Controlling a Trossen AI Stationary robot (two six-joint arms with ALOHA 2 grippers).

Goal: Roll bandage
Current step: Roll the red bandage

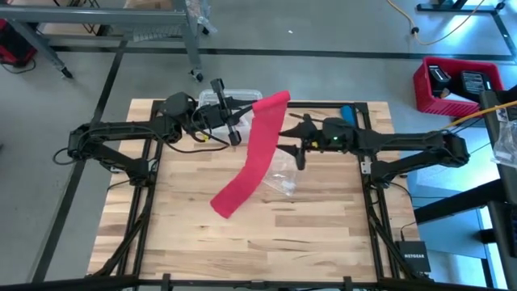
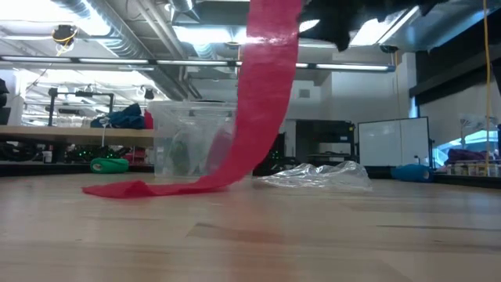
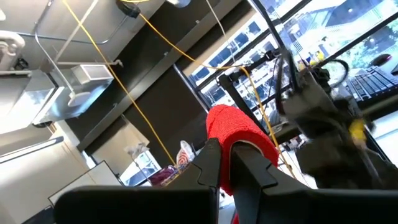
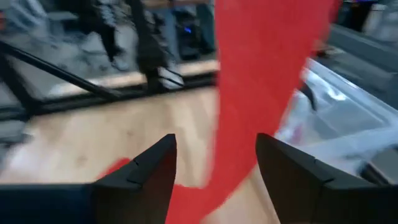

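The left gripper [image 3: 227,163] is raised above the far part of the table [image 1: 323,234], its fingers pinched shut on the top end of the bandage [image 1: 257,153], which bunches up just past the tips. From that grip the red strip hangs down in a slant, and its lower end lies flat on the wood nearer the table's middle. A clear plastic box [image 2: 192,141] stands beyond it. The right gripper [image 4: 214,158] faces the hanging strip with its fingers spread apart, one on each side, gripping nothing. A crumpled plastic wrapper [image 2: 317,175] lies beneath it.
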